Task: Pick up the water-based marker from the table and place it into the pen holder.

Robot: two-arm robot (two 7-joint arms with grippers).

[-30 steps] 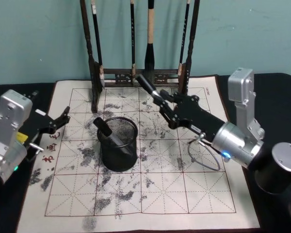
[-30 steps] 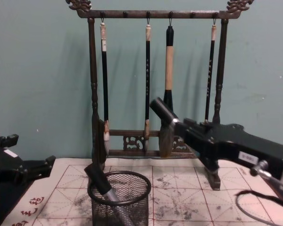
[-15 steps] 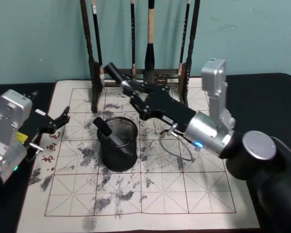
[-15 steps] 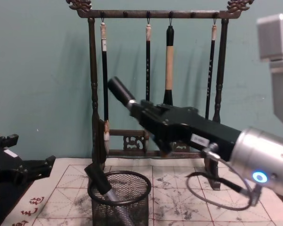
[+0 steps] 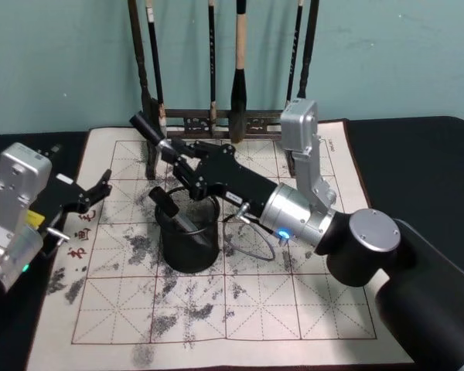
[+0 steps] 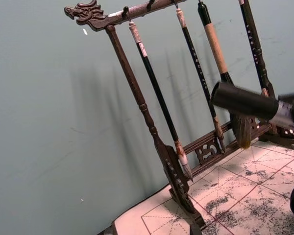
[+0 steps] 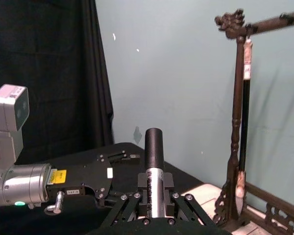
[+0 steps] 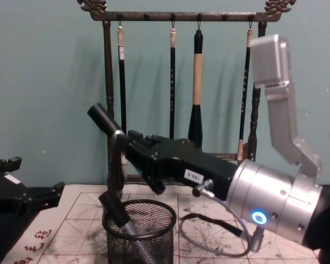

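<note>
The tall wooden brush rack stands at the upper centre of the head view, and 4 brushes hang from it. Its left post is just behind my load; I cannot tell if they touch. In front of the rack, at centre left, the pen holder stands on the stained white mat of the table. 1 dark pen leans inside it. A thin cable loop hangs from my right arm to the right of the cup.

My right arm comes from the lower right of the frame and stretches across the mat toward the upper left. My right gripper is clenched on the water-based marker. The marker is in the air above the back rim of the cup, tilted, with its black cap pointing up and to the upper left.

My left gripper rests at the left edge of the mat with its fingers spread and nothing between them.
</note>
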